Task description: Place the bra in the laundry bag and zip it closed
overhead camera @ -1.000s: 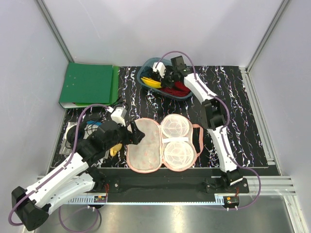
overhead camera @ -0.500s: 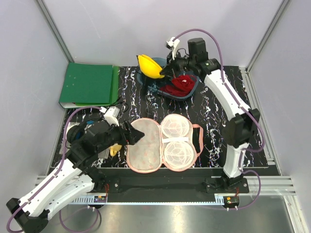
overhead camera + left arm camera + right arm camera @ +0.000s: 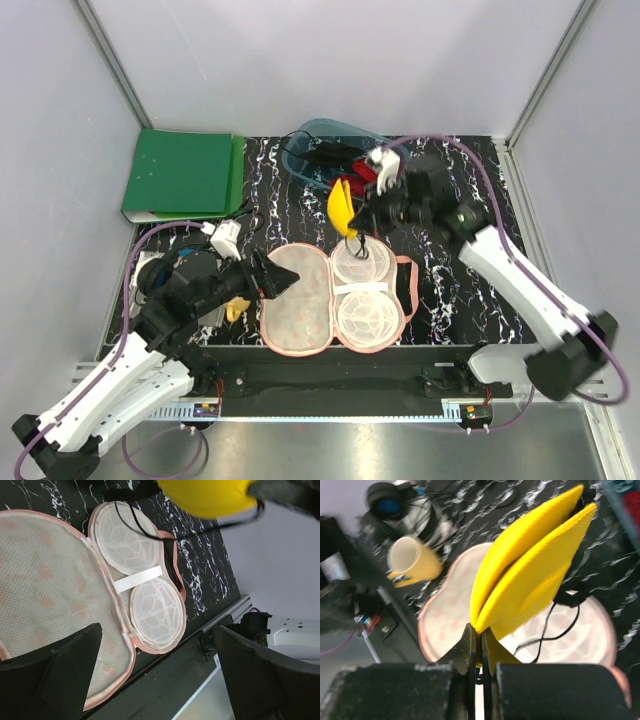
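Note:
The laundry bag (image 3: pixel 297 305) lies open and flat near the table's front edge, its pale lining and two round mesh cups (image 3: pixel 362 290) facing up. It also shows in the left wrist view (image 3: pixel 50 580) and under the bra in the right wrist view (image 3: pixel 445 615). The yellow bra (image 3: pixel 341 207) hangs folded in the air over the bag's far round cup, black straps dangling. My right gripper (image 3: pixel 358 222) is shut on the bra's edge (image 3: pixel 530 580), fingertips pinched together (image 3: pixel 481 632). My left gripper (image 3: pixel 275 277) stands open beside the bag's left rim, nothing between its fingers (image 3: pixel 157 635).
A blue-grey tub (image 3: pixel 325 140) at the back centre holds a red garment (image 3: pixel 362 175). A green binder (image 3: pixel 180 175) lies at the back left. A yellow mug (image 3: pixel 236 310) and black headphones (image 3: pixel 160 275) sit left of the bag, behind my left arm.
My right arm lifted the bra out of the tub, then swung it forward over the open bag. My left gripper opened a little wider and stayed beside the bag.

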